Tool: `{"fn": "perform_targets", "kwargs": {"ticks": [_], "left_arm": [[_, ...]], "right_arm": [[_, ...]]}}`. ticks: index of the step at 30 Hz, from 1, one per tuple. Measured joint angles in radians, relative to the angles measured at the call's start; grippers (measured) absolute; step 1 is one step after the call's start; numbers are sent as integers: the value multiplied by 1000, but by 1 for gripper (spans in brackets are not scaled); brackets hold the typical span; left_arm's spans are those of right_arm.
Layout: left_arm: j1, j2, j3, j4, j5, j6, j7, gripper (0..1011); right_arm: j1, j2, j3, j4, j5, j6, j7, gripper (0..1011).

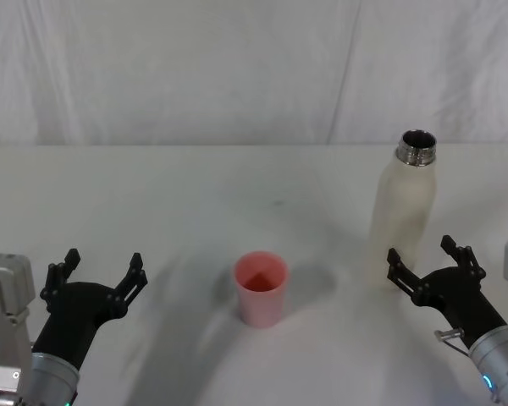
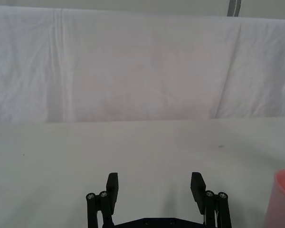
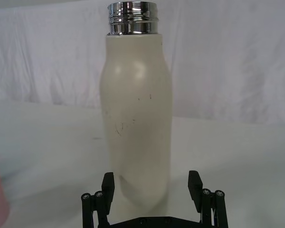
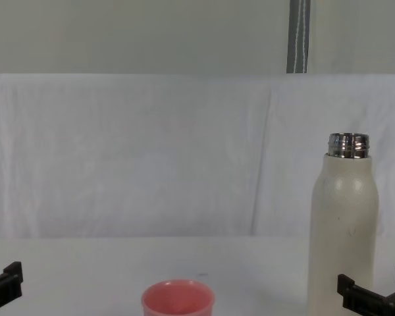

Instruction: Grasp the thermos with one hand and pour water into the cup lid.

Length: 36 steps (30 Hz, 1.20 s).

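While the head view had the right gripper (image 1: 423, 254) spread wide just short of the upright thermos (image 1: 404, 216), with the cup lid (image 1: 260, 288) off to its left and the left gripper (image 1: 102, 266) likewise open, the right wrist view set the thermos between those fingers (image 3: 108, 185).
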Motion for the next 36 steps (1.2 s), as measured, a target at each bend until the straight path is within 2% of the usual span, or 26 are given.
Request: {"fn": "perform_targets", "kwargs": {"ticks": [26, 28, 31, 36], "left_arm": [[0, 0, 0, 0, 0, 0, 0, 1001], [0, 0, 0, 0, 0, 0, 0, 1001], [0, 0, 0, 0, 0, 0, 0, 1001], [0, 0, 0, 0, 0, 0, 0, 1001]], "right_arm": [[-72, -7, 18, -105, -4, 0, -20, 1001], [-78, -5, 12, -117, -22, 0, -27, 1001], [-87, 5, -9, -140, -81, 1, -44, 1001], [-92, 12, -28, -160, -132, 5, -51, 1001]]}}
